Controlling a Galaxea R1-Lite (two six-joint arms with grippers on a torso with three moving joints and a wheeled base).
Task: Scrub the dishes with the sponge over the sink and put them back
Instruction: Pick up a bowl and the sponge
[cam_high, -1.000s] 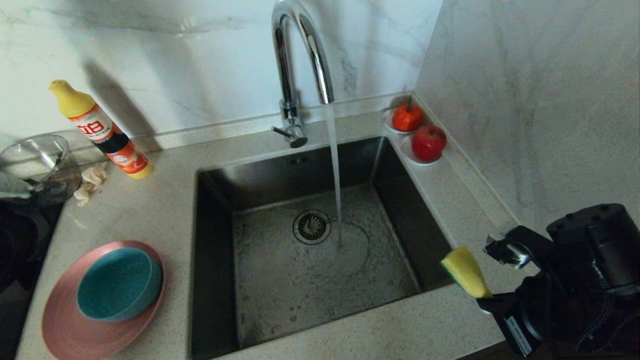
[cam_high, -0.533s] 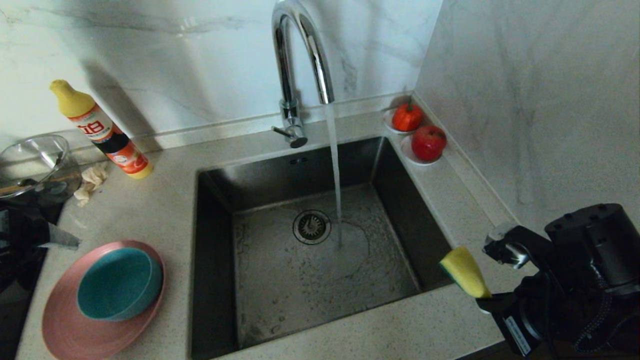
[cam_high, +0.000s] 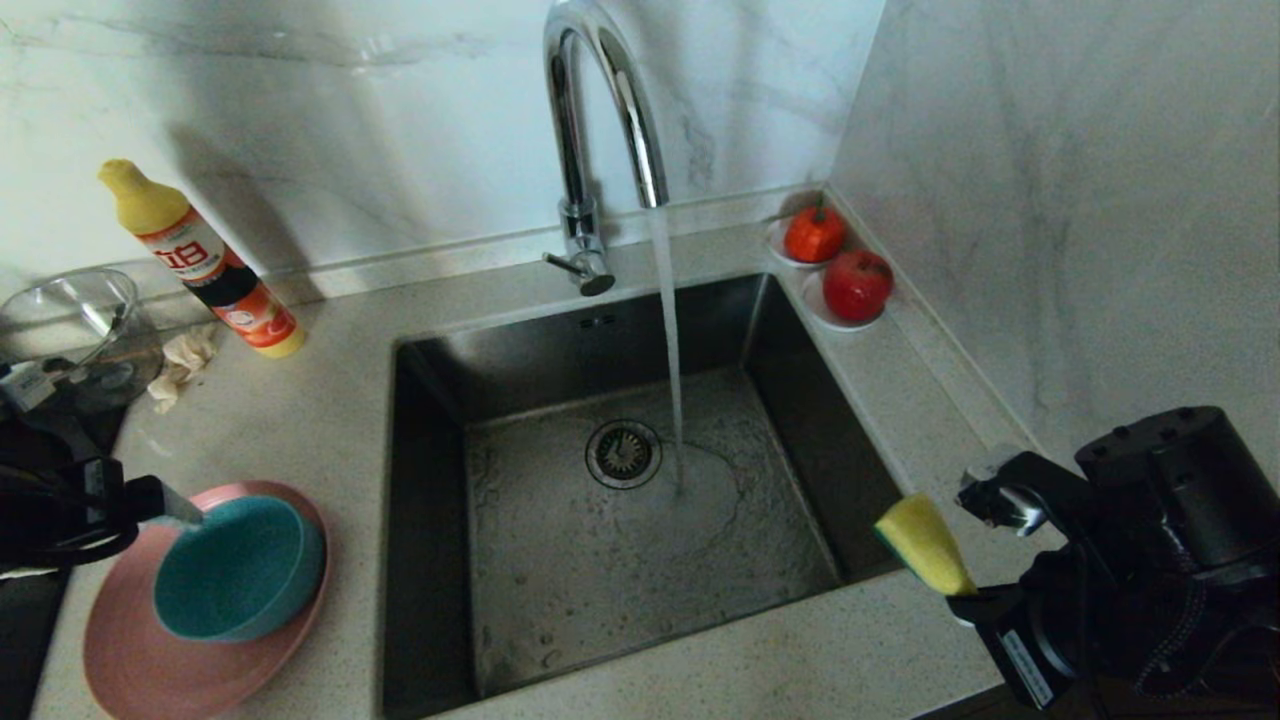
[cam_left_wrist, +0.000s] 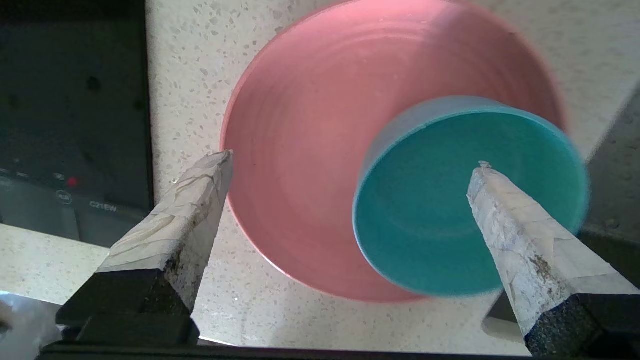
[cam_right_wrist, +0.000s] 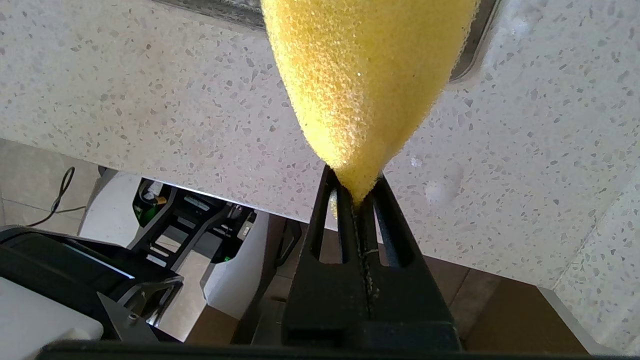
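Speckled tabletop (cam_high: 330, 420), tap running. Left claw (cam_left_wrist: 350, 170): spread wide, one fingertip (cam_left_wrist: 487, 187) over teal bowl (cam_left_wrist: 450, 210), which sits on pink plate (cam_left_wrist: 300, 150) beneath. Risk: closing off-centre tips bowl, skids plate. Farther: sink (cam_high: 640, 520). Right claw (cam_right_wrist: 357, 200): pinching sponge (cam_right_wrist: 365, 75).

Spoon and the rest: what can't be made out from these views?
- Spoon: in no view.
- Pink plate: head view, near rim cut by the frame edge, middle covered by the teal bowl.
- Sponge: right wrist view, green face hidden, far end cut by the frame edge.
- Left gripper: head view, mostly off the left edge; contact with the bowl unclear.
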